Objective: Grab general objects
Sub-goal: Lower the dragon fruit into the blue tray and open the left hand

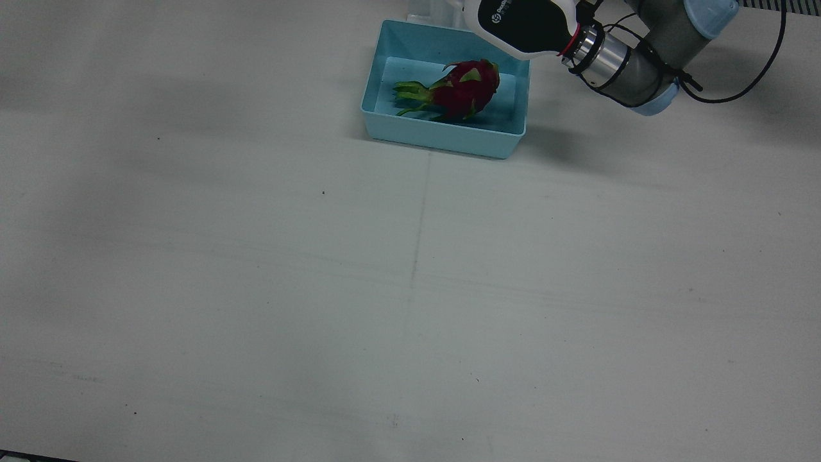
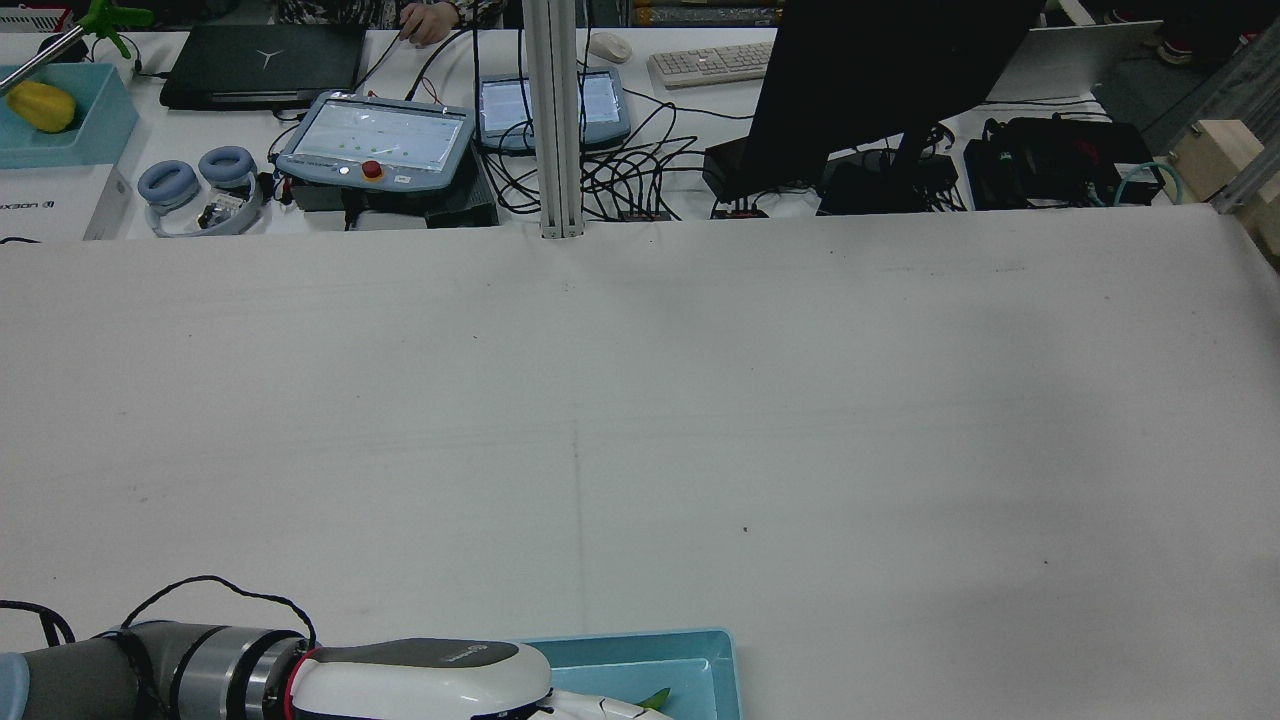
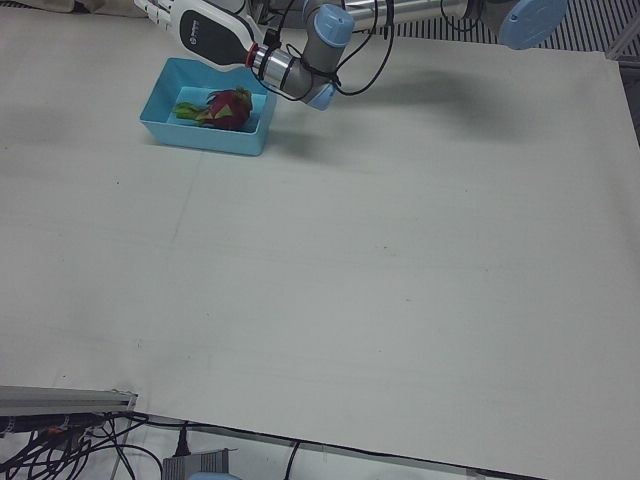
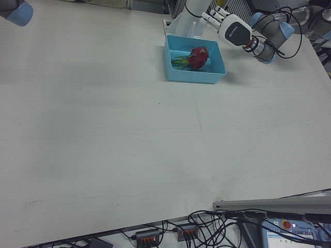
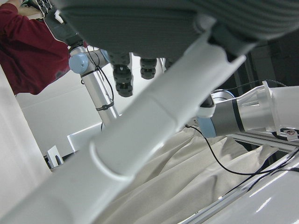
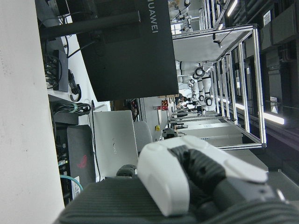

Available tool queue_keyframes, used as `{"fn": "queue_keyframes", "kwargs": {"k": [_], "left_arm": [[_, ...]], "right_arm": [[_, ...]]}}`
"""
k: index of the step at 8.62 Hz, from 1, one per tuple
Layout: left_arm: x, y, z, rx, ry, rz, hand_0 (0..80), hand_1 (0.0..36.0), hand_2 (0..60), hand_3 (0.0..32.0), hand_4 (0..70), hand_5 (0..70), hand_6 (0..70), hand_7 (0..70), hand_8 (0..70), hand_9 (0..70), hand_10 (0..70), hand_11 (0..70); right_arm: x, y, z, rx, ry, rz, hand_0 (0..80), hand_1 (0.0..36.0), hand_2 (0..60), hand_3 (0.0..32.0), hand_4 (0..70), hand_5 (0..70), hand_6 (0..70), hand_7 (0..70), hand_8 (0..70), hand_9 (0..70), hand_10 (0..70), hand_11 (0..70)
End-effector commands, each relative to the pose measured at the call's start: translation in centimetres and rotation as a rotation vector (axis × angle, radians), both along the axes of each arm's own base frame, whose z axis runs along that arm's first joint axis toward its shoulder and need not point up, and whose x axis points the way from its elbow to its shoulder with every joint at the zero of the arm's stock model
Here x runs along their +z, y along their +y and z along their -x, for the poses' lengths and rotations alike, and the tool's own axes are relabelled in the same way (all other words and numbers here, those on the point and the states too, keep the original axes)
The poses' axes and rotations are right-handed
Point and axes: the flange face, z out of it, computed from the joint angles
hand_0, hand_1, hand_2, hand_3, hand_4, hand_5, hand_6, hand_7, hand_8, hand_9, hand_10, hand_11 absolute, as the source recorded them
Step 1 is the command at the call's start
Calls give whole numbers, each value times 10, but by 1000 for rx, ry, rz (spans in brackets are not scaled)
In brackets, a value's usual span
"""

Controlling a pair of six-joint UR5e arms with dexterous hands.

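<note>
Your left robot hand (image 4: 226, 26) was positioned above the far edge of the light blue bin (image 1: 391, 125), on the side nearest the arm pedestals, with its fingers (image 4: 212, 16) spread apart and extended, holding nothing. The dragon fruit (image 1: 467, 90) lay on its side inside the bin, resting on the bin floor toward the end closer to the left arm, with its green leafy tips (image 1: 410, 94) pointing toward the opposite end. The robot hand was not in contact with the fruit; it stood over the bin's rim, beyond the fruit. In the rear view, the wrist and white back of the same robot hand (image 2: 420, 680) appeared at the bottom edge, just beside the bin (image 2: 725, 665). The bin sat on the white surface (image 1: 410, 289) near the robot's edge, roughly on the centre line. Your right robot hand appeared only in its own camera view (image 6: 187, 177), close to the lens; its fingers were open and extended. A person's sleeve (image 5: 28, 51) in dark red was visible in the left hand view
</note>
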Motion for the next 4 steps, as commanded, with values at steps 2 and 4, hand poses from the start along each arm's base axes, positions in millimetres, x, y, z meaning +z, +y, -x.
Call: {"fn": "queue_keyframes", "kwargs": {"k": [2,4], "left_arm": [[85,-106,59,-239,-200,186,800,360,600,0,23,700,195,700,29,138,48,131],[140,-165,92,-377,-246,387,800,360,600,0,0,700,137,700,17,128,91,195]], "right_arm": [[0,0,1,-2,0,0,0,0,0,0,0,0,0,0,0,0,0,0],[0,0,1,-2,0,0,0,0,0,0,0,0,0,0,0,0,0,0]]}}
